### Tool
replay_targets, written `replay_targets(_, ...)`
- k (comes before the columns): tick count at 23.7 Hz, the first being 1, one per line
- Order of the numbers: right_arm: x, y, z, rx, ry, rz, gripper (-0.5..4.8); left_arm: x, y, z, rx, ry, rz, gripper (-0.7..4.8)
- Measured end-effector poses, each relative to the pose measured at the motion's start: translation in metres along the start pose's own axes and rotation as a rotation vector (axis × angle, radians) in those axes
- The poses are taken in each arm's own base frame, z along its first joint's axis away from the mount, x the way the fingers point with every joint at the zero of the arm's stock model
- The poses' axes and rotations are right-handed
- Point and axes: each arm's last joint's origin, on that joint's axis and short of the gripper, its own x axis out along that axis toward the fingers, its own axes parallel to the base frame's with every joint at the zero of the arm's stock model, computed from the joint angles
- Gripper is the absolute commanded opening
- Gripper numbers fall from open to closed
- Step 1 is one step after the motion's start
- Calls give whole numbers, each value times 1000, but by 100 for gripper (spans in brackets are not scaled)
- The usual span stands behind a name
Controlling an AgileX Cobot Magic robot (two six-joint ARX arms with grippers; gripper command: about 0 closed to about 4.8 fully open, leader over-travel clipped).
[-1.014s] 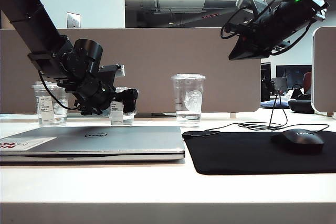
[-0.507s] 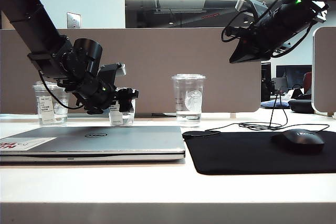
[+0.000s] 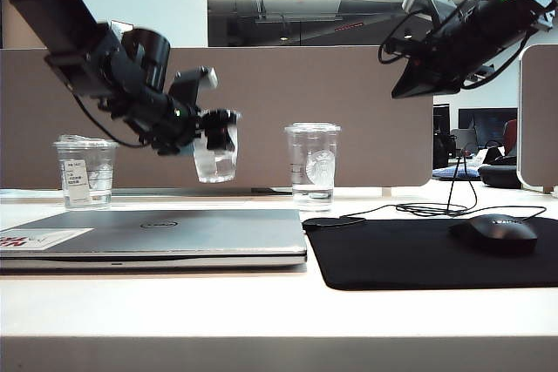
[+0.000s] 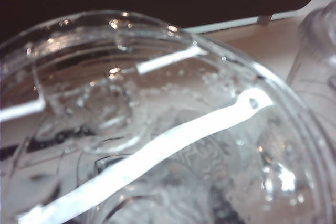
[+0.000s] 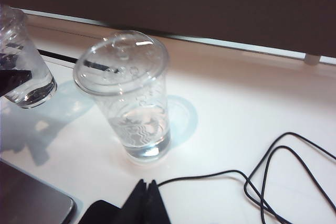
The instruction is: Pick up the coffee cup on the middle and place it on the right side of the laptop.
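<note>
The coffee cup point(image 3: 215, 161), short and clear with a flat lid, hangs in the air above the far edge of the closed silver laptop point(image 3: 174, 233). My left gripper point(image 3: 218, 132) is shut on it near the rim, holding it slightly tilted. In the left wrist view the cup's lid point(image 4: 157, 129) fills the frame and hides the fingers. The right wrist view shows the held cup point(image 5: 23, 61) at its edge. My right gripper point(image 3: 403, 89) hangs high at the right, its black fingertips point(image 5: 147, 184) pressed together on nothing.
A taller clear cup with a round logo point(image 3: 312, 163) point(image 5: 131, 98) stands right of the held cup. Another short cup point(image 3: 85, 172) stands far left. A black mouse pad point(image 3: 418, 254) with a mouse point(image 3: 494, 233) and a loose black cable point(image 5: 273, 166) lies right of the laptop.
My left gripper has closed on the coffee cup and lifted it off the table, carrying it up and a little to the right. The right arm drifted slightly right.
</note>
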Motion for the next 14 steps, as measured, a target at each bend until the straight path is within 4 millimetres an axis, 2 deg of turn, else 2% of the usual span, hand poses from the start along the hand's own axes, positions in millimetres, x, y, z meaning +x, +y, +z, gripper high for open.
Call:
replay_targets(4,-4,0,4,-2,-10,-1,-5,-13,-3,15,-6,33,-21,272)
replay_targets(7,-12,-6,9,4,-13,-21,-5,-36,-12,41,-3,49,-59,272)
replay_targets(11,-32,-13,25,-4,-70,-53,-5,-76,-38,80,13,72,-185,272)
replay_targets(14,-47,-17,36,-10,-108,-76,-5,-97,-63,96,19,89,-297,272)
